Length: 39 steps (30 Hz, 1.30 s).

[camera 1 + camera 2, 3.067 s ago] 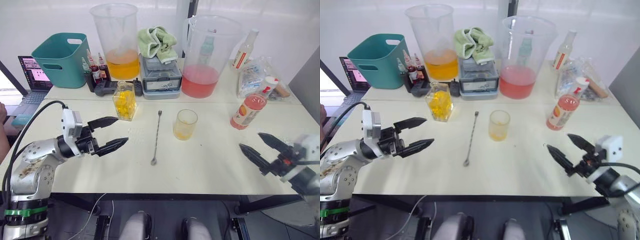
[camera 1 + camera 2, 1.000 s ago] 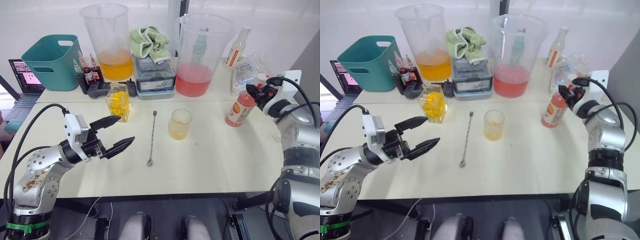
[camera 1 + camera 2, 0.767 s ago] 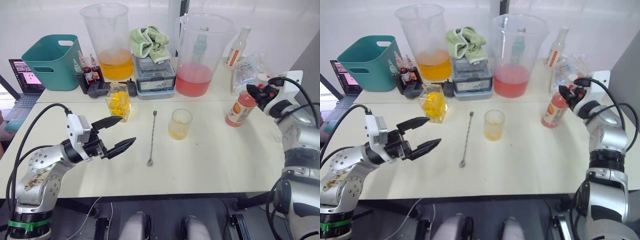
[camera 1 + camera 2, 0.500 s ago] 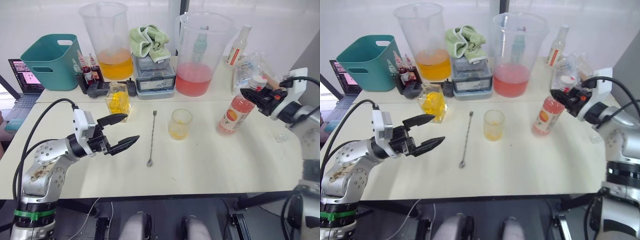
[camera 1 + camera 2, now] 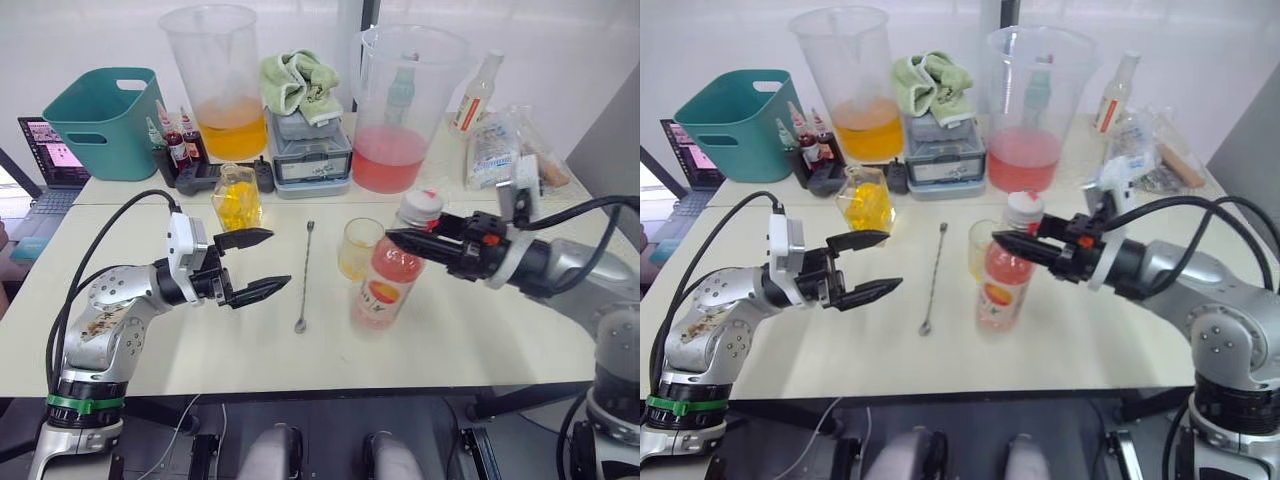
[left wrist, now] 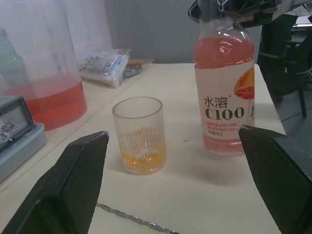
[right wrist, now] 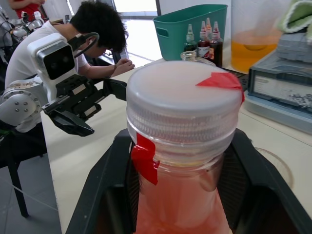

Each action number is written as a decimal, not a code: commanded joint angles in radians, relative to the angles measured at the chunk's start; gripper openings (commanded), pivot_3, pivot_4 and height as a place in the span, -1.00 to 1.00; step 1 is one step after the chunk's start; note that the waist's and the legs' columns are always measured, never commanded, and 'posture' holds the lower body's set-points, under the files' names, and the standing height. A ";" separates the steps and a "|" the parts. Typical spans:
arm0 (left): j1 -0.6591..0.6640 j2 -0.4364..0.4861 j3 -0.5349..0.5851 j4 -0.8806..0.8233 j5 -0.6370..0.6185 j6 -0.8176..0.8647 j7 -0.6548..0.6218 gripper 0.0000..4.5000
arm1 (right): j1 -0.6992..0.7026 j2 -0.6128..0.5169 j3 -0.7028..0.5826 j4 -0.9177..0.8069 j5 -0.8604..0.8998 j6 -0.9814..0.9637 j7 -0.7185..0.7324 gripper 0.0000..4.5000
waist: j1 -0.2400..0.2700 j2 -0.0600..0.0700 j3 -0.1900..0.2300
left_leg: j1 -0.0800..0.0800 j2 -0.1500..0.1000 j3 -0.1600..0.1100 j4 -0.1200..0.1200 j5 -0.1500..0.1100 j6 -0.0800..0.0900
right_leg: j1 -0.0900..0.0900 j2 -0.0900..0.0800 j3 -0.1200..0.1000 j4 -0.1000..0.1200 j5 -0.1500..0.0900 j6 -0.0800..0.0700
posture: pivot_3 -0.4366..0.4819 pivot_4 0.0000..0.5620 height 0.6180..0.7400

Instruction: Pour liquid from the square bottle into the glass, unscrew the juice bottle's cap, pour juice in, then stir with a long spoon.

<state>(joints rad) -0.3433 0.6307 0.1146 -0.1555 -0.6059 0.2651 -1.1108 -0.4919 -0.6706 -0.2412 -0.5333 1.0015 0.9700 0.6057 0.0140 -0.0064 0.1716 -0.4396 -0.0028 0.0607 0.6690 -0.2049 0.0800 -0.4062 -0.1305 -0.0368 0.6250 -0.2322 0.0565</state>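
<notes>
Nearest the robot, on the cream table [image 5: 470,345]: left gripper [image 5: 263,263] held above the tabletop with its two black fingers spread wide and nothing between them, pointing toward the table's middle. At about the same depth, juice bottle [image 5: 385,290] held upright just above the table, pink-red liquid inside, white and red label facing forward, white cap [image 5: 420,207] in place with a strip of red tape across it. Right gripper [image 5: 415,240] reaching in from the right, fingers clamped on the neck of the bottle just under the cap. Between the two grippers, long spoon [image 5: 305,275] lying flat, bowl end toward the robot, stem running away from it. Just behind the juice bottle and near it, glass [image 5: 357,249] upright, holding a shallow layer of yellow-orange liquid. Farther back on the left, square bottle [image 5: 237,198] standing with yellow-orange contents, well apart from the glass. Along the back of the table, left to right: teal basket [image 5: 105,120]; small dropper bottles [image 5: 175,139]; large beaker of orange liquid [image 5: 222,85]; grey box [image 5: 313,155] topped by a green cloth [image 5: 297,80]; large beaker of pink liquid [image 5: 405,110]; slim bottle with a red label [image 5: 475,92]; plastic packets [image 5: 500,150]. In the right wrist view, a person [image 7: 73,41] seated beyond the left gripper.
</notes>
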 commanded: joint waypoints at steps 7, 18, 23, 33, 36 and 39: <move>0.033 0.024 0.032 -0.085 -0.018 0.029 0.026 1.00 | 0.007 0.103 0.145 -0.108 -0.136 -0.155 -0.060 -0.30 | 0.000 0.000 0.000 | 0.000 0.000 0.000 0.000 0.000 0.000 | 0.000 0.000 0.000 0.001 0.000 0.000 | -0.05 -0.47 0.93; 0.052 0.028 0.040 -0.119 -0.020 0.047 0.039 1.00 | 0.131 0.106 0.276 -0.152 -0.332 -0.277 -0.041 -0.30 | -0.001 -0.001 0.000 | 0.000 0.000 0.000 0.000 0.000 -0.001 | 0.000 0.001 -0.001 0.001 0.000 0.000 | -0.05 -0.47 0.93; 0.046 0.029 0.036 -0.117 -0.024 0.054 0.038 1.00 | 0.161 0.131 0.264 -0.148 -0.309 -0.275 -0.045 -0.30 | -0.002 -0.002 -0.001 | 0.000 0.000 0.000 0.000 0.001 -0.002 | 0.000 0.001 -0.001 0.001 0.000 0.000 | -0.05 -0.47 0.93; 0.029 0.026 0.032 -0.113 -0.020 0.065 0.041 1.00 | 0.159 0.045 0.228 -0.114 -0.300 -0.305 0.095 0.99 | 0.000 -0.002 -0.001 | 0.000 0.000 -0.001 0.000 0.001 -0.002 | 0.000 0.001 -0.001 0.001 0.000 0.000 | -0.05 -0.47 0.93; 0.022 0.025 0.028 -0.108 -0.018 0.068 0.042 1.00 | 0.146 -0.005 0.252 -0.080 -0.298 -0.335 0.212 0.99 | -0.001 -0.002 -0.001 | 0.000 0.000 -0.001 0.000 0.001 -0.002 | 0.000 0.001 -0.001 0.001 0.000 0.000 | -0.05 -0.47 0.93; 0.011 0.024 0.024 -0.107 -0.016 0.070 0.044 1.00 | 0.059 -0.050 0.289 0.047 -0.294 -0.368 0.403 0.99 | -0.003 -0.002 -0.001 | 0.000 0.000 -0.001 0.000 0.001 -0.002 | 0.000 0.001 -0.001 0.000 0.000 0.000 | -0.05 -0.47 0.93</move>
<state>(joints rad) -0.3122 0.6448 0.1330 -0.2368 -0.6145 0.3353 -1.0708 -0.3795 -0.6993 0.0396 -0.5393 0.6916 0.6452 0.8961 0.0114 -0.0087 0.1706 -0.4391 -0.0027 0.0603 0.6697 -0.2037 0.0783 -0.4060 -0.1293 -0.0379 0.6253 -0.2323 0.0564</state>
